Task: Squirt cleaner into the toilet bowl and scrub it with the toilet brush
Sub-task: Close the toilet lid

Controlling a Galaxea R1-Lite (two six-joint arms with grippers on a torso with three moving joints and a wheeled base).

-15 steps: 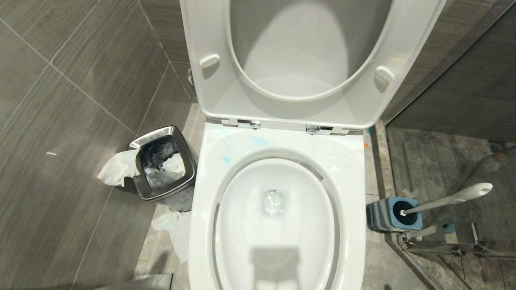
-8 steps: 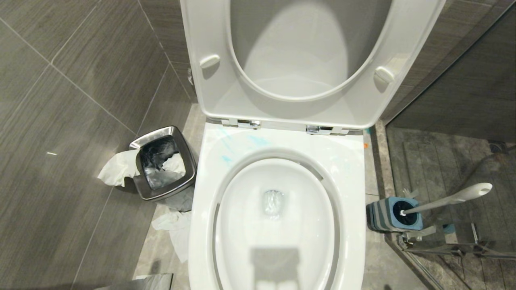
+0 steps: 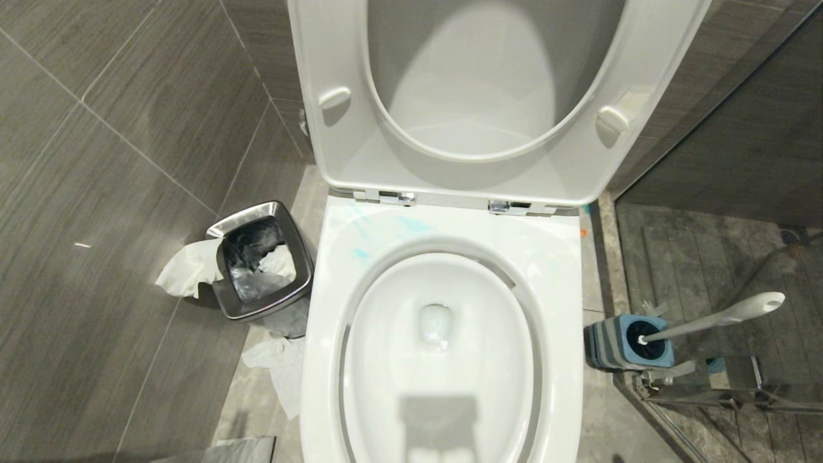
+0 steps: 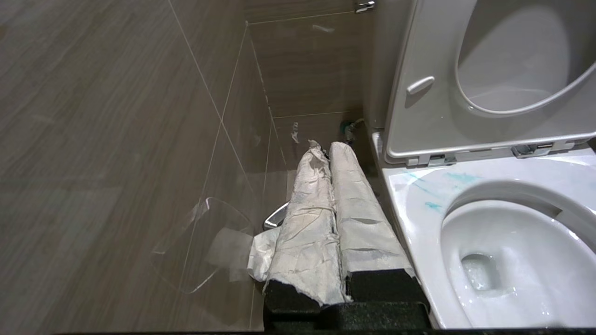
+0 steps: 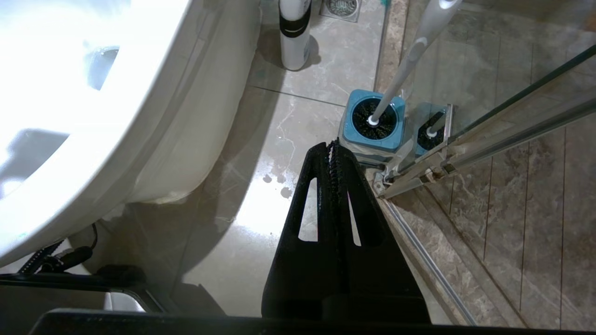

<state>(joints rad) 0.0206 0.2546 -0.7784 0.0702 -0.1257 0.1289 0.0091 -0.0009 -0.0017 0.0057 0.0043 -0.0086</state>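
Pincer left point(image 4: 326, 151), paper-wrapped and clenched empty, points past our bowl point(image 3: 443, 360), rim smeared with cleaner point(image 3: 411, 224). Right pincer point(image 5: 331, 148), clenched, aims floorward near the brush point(image 3: 714, 319) in its holder point(image 3: 611, 341).

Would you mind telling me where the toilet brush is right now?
In the head view, the toilet brush stands in its blue-and-grey holder on the floor to the right of the toilet bowl, beside the glass shower door.

Left tool point(image 4: 326, 149) showing only in own wrist view, two paper-wrapped fingers point(image 4: 307, 218) pressing together, pointing toward 12 o'clock. Right tool point(image 5: 333, 149) likewise, black fingers point(image 5: 358, 218) meeting at tips, holding nothing.
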